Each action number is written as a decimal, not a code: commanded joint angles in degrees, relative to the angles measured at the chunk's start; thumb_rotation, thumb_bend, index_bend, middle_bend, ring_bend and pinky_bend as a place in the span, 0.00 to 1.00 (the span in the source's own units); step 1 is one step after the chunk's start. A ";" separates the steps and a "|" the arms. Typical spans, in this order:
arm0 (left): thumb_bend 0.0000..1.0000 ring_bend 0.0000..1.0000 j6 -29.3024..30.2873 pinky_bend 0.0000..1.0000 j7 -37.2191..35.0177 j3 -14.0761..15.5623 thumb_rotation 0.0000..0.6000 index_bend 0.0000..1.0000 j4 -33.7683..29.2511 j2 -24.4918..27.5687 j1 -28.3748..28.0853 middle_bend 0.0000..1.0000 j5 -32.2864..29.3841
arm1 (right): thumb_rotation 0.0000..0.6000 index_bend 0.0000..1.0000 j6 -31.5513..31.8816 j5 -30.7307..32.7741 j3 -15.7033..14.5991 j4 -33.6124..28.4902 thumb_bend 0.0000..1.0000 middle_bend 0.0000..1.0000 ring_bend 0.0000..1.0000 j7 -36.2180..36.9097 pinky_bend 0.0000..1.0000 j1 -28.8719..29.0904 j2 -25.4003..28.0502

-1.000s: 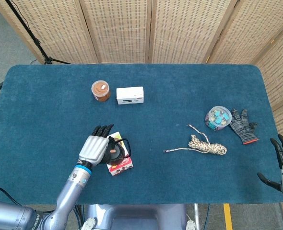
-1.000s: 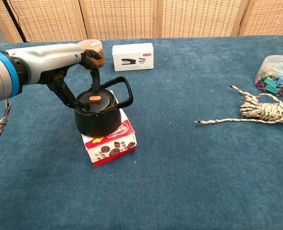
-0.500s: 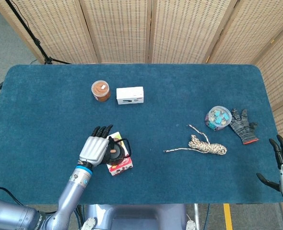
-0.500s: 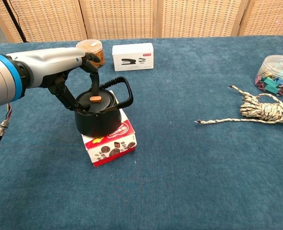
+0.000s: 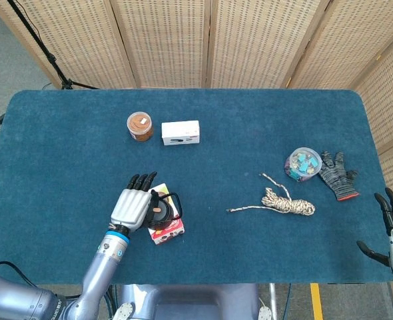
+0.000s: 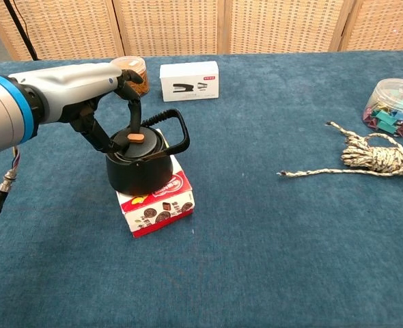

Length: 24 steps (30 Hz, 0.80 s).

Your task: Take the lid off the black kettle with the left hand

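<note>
Now the left hand is reaching over the black kettle, its fingers pinching the lid from both sides.

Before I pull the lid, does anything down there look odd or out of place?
One thing: the black kettle is not on the table but perched on a small red snack box, which lies askew to the table edge. That base may shift when the left hand pulls the lid. Nothing looks spilled or damaged.
</note>
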 commanded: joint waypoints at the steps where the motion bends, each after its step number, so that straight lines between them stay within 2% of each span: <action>1: 0.43 0.00 0.11 0.00 -0.31 -0.23 1.00 0.69 -0.53 0.53 0.18 0.00 0.41 | 1.00 0.01 0.04 -0.01 -0.01 0.03 0.00 0.00 0.00 0.02 0.00 -0.02 0.01; 8: 0.44 0.00 -1.94 0.00 -4.71 -2.78 1.00 0.69 -2.81 6.53 1.36 0.00 1.43 | 1.00 0.01 -0.02 -0.07 -0.11 0.04 0.00 0.00 0.00 -0.08 0.00 -0.06 0.00; 13: 0.44 0.00 -6.53 0.00 -9.96 -3.13 1.00 0.69 0.51 11.08 2.73 0.00 1.23 | 1.00 0.02 -0.04 -0.40 -0.32 -0.04 0.00 0.00 0.00 -0.58 0.00 -0.06 -0.11; 18: 0.44 0.00 -13.18 0.00 -16.98 -1.75 1.00 0.69 9.70 12.29 4.37 0.00 1.06 | 1.00 0.03 -0.32 -0.42 -0.46 -0.13 0.00 0.00 0.00 -1.25 0.00 0.00 -0.29; 24: 0.44 0.00 -20.93 0.00 -22.73 1.03 1.00 0.70 23.42 9.11 5.31 0.00 1.87 | 1.00 0.03 -0.74 -0.19 -0.51 -0.06 0.00 0.00 0.00 -1.64 0.00 0.10 -0.44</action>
